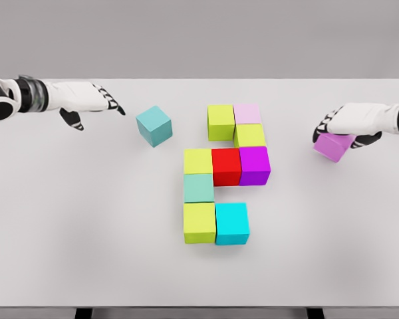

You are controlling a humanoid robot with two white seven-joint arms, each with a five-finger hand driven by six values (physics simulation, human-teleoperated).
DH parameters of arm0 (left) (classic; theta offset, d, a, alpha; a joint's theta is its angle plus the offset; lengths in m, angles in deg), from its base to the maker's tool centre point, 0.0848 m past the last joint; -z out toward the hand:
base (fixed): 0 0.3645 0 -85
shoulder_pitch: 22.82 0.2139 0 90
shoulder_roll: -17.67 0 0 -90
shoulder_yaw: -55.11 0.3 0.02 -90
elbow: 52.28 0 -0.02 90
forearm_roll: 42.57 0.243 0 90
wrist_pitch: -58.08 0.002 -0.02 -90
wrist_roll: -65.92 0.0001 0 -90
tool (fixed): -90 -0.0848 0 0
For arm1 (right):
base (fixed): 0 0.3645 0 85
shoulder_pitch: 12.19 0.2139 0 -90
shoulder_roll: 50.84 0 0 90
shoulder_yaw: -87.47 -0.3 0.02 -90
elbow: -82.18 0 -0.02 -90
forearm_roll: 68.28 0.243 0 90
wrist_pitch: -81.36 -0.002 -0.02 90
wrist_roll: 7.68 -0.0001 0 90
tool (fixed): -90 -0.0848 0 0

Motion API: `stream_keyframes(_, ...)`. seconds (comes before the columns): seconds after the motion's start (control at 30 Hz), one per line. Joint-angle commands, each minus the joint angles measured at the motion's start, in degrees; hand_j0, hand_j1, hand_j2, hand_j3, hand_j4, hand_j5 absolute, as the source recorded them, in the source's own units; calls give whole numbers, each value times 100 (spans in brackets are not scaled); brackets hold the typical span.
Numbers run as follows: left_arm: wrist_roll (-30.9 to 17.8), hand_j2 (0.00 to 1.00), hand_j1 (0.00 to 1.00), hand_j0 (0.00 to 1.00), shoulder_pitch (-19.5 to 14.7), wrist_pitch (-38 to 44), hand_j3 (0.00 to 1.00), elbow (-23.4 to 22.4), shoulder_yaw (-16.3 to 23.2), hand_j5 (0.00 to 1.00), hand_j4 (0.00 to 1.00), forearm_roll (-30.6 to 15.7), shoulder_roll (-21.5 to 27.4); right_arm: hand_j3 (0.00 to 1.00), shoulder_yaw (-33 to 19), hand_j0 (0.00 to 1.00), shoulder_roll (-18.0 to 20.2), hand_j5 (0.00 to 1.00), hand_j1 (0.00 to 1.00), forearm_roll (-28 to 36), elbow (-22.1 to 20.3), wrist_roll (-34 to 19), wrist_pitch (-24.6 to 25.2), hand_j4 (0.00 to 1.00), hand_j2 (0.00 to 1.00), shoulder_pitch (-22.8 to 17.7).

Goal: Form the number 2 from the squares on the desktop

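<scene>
You have a wide white table (66, 219) with bright cubes on it. Near the middle, nine cubes sit pressed together. At the top are a lime cube (221, 121) and a pale pink cube (247, 113), with another lime cube (250, 135) just below the pink one. Under them runs a row: a yellow-green cube (197, 161), a red cube (226, 165) and a purple cube (255, 165). Below the yellow-green one sit a mint green cube (199, 188), then a lime cube (199, 222) with a cyan cube (232, 222) touching its right side.

A teal cube (153, 125) sits alone, turned at a slant, toward the far left. Your left hand (93, 100) hovers just left of it, fingers spread, holding nothing.

Near the right edge, your right hand (342, 123) grips a tilted violet cube (334, 146) from above.
</scene>
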Motion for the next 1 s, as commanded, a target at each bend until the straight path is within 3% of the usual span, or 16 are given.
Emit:
stream_keyframes(0.0, -4, 91, 91, 91, 0, 9, 91, 26, 56, 91, 91, 41, -27, 64, 1, 64, 150, 64, 64, 28, -155, -1, 15, 64, 64, 0)
stream_keyframes(0.1, -4, 92, 92, 92, 0, 9, 92, 35, 143, 92, 92, 41, -36, 64, 1, 64, 352, 64, 64, 37, -638, -1, 15, 64, 64, -123)
stream_keyframes(0.33, -4, 92, 92, 92, 9, 9, 92, 17, 188, 92, 92, 68, -185, 60, 18, 60, 511, 60, 60, 37, -999, -1, 15, 60, 60, -272)
stream_keyframes(0.43, -4, 93, 93, 93, 0, 9, 93, -35, 196, 93, 93, 94, -299, 60, 10, 60, 827, 60, 60, 37, -1605, -1, 15, 60, 60, -439)
stream_keyframes(0.63, -4, 94, 94, 94, -44, 9, 94, -158, 188, 94, 94, 85, -361, 60, 18, 60, 1152, 60, 60, 230, -2238, -1, 15, 60, 60, -554)
stream_keyframes(0.97, -4, 96, 96, 96, -167, 9, 96, -712, 170, 96, 96, 85, -774, 60, 71, 60, 1214, 60, 60, 300, -2941, -1, 15, 60, 60, -870)
